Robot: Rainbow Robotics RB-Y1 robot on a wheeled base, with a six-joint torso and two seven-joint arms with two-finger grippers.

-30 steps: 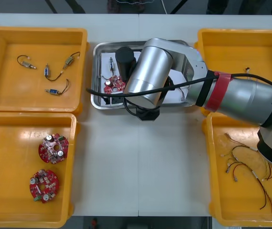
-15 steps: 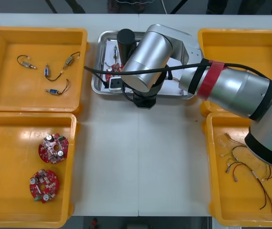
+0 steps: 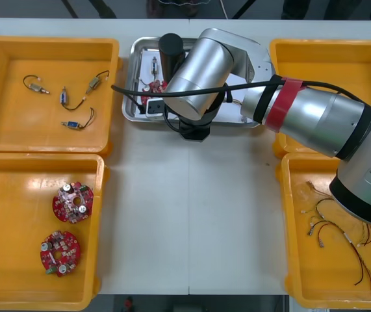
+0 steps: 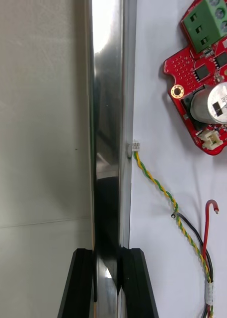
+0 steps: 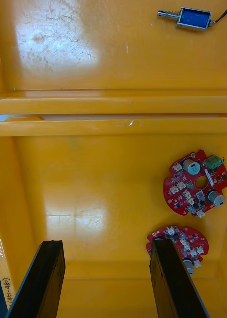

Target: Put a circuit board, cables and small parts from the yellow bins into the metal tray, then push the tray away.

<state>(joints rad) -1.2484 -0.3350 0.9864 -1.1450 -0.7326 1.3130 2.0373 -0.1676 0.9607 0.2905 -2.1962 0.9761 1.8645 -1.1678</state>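
Note:
The metal tray (image 3: 130, 109) lies at the table's far middle, white inside. It holds a red circuit board (image 3: 154, 88), a small metal part (image 3: 154, 65) and cables. My right gripper (image 3: 193, 132) is at the tray's near edge, under its own arm. In the right wrist view this gripper (image 4: 107, 283) is shut on the tray's shiny rim (image 4: 108, 124), one finger on each side. Inside the rim lie the circuit board (image 4: 207, 99), a twisted yellow-green cable (image 4: 163, 191) and a red cable (image 4: 207, 233). My left gripper (image 5: 108, 278) hangs open over the near left bin.
The far left yellow bin (image 3: 16, 123) holds small metal parts (image 3: 75, 97) with leads. Two circuit boards (image 3: 73, 201) (image 3: 60, 252) lie in the near left bin (image 3: 16, 227). Thin cables (image 3: 334, 227) sit in the near right bin (image 3: 302, 273). The far right bin (image 3: 328, 71) stands beside the tray.
The tray has slid toward the table's far edge, held at its rim by my right gripper, which moved with it. The left arm has stayed still.

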